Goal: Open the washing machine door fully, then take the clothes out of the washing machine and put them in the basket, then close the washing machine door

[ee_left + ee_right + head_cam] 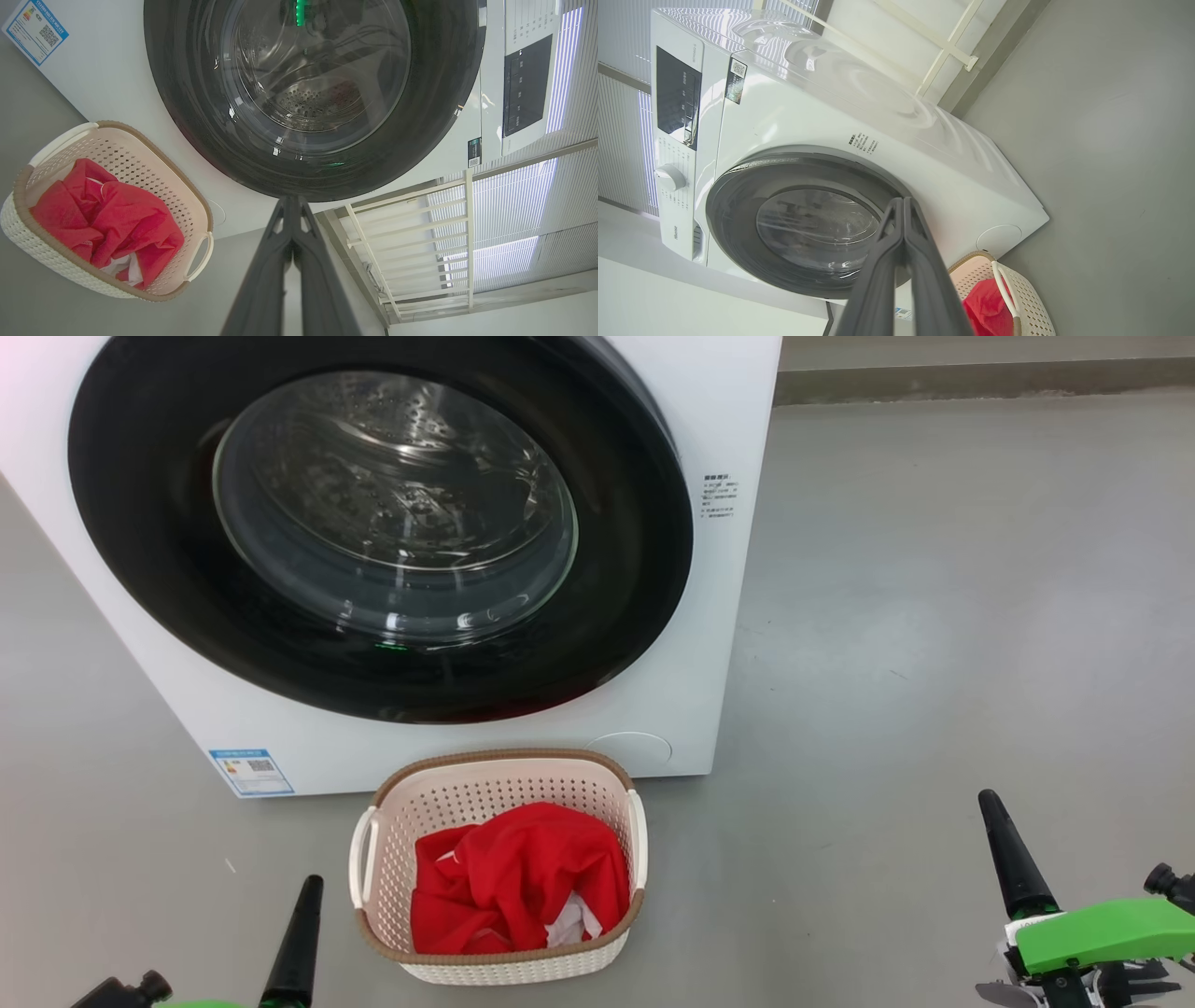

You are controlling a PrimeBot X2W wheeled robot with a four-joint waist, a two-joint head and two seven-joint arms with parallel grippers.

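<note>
Out front of the washing machine (pixel 728 569), looks basically done lol. Seeing the washing machine door (pixel 607 523) shut flush on it, nothing red behind the glass. Got the basket (pixel 504 761) sitting just in front of the machine, clothes (pixel 523 877) piled inside. Pinched together and empty: left hand (pixel 312 887) and right hand (pixel 991 803), well clear of the machine. Just grey floor (pixel 934 616) beside it, nothing in the way.

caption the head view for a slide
Red clothes in basket before washing machine door; left pincer and right pincer shut
</note>
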